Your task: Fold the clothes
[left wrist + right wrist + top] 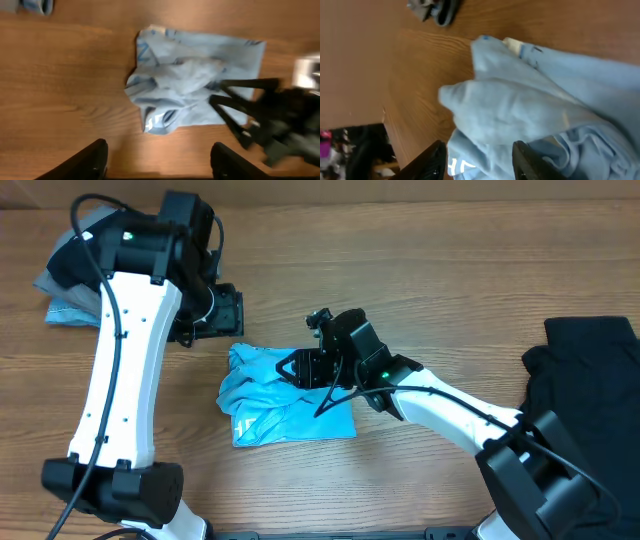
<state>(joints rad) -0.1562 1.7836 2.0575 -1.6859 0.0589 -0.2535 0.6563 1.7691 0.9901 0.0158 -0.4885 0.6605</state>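
Note:
The clothes in hand here are a light sky-blue T-shirt (275,405) lying bunched in a rough rectangle at the table's middle, with white lettering at its lower left. My right gripper (288,368) hovers low over the shirt's upper half. In the right wrist view its fingers (432,162) stand apart astride a raised fold of the shirt (520,100), open. My left gripper (222,315) is up and left of the shirt, off the fabric. In the left wrist view it (157,160) is open over bare wood, the shirt (190,80) ahead of it.
A black garment (585,370) lies piled at the right edge of the table. A folded blue-grey garment (68,308) sits at the far left, partly under my left arm. The tabletop (430,300) is wood.

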